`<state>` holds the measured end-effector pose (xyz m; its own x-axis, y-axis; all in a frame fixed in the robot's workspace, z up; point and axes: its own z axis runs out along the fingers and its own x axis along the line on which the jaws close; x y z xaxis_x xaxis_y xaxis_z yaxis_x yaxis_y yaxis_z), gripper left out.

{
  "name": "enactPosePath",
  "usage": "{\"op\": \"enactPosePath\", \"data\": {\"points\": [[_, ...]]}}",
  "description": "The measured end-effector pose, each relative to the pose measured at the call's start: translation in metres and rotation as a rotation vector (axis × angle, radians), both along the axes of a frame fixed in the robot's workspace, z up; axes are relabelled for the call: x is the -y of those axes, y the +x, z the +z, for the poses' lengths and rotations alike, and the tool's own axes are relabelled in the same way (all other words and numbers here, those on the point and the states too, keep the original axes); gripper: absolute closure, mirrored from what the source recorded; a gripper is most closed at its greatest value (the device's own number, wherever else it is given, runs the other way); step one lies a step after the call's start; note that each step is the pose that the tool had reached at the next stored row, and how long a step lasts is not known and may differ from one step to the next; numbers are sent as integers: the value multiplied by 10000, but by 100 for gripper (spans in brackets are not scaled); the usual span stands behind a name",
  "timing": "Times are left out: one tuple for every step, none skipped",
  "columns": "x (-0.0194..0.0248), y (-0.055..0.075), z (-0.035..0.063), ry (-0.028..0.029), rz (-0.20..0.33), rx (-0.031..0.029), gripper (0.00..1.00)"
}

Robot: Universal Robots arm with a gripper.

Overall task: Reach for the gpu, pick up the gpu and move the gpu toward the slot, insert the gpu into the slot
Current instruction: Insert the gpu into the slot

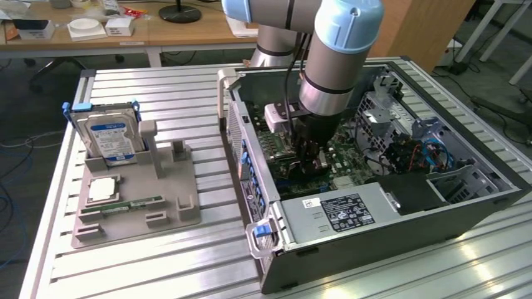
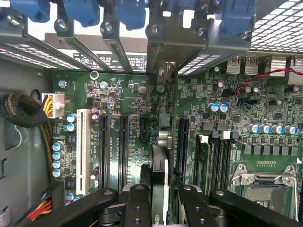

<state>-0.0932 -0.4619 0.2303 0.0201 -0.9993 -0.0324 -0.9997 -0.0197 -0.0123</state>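
On the exterior view's left, a silver, blue-labelled hard drive (image 1: 106, 138) is standing in a grey plastic holder (image 1: 133, 205) on the slatted aluminium table (image 1: 166, 274). To the right, the black claw (image 2: 163, 189) is reaching into the open dark computer case (image 1: 390, 230), pinching the green, edge-on gpu card (image 2: 160, 163), which is hanging upright just over the motherboard's long black slot (image 2: 182, 144).

A ribbed metal bench (image 1: 166, 261) stands on grey floor (image 1: 25, 106); behind it, a cluttered wooden desk (image 1: 166, 34), bright light glinting
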Motion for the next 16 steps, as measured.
{"op": "enactPosePath", "data": {"points": [[0, 0, 0, 0, 0, 0, 74], [0, 0, 0, -2, -1, 3, 74], [0, 0, 0, -1, -1, 1, 74], [-3, -5, -8, 26, -9, 1, 73], [-2, -5, -6, 14, -11, 4, 73], [-2, -2, -2, 6, -6, 2, 67], [0, 0, 3, 1, 0, 1, 67], [0, 0, 9, 0, -1, 0, 67], [0, 0, 15, 1, -1, 0, 67], [0, 0, 23, 0, 0, 0, 67], [0, 0, 30, 0, -1, 0, 67], [0, 0, 37, 1, -1, 1, 67], [0, 0, 45, 1, 0, 2, 67], [0, 0, 55, 0, 0, 2, 67], [0, 0, 66, 1, 0, 5, 67], [0, 0, 78, 1, 0, 7, 67]]}}
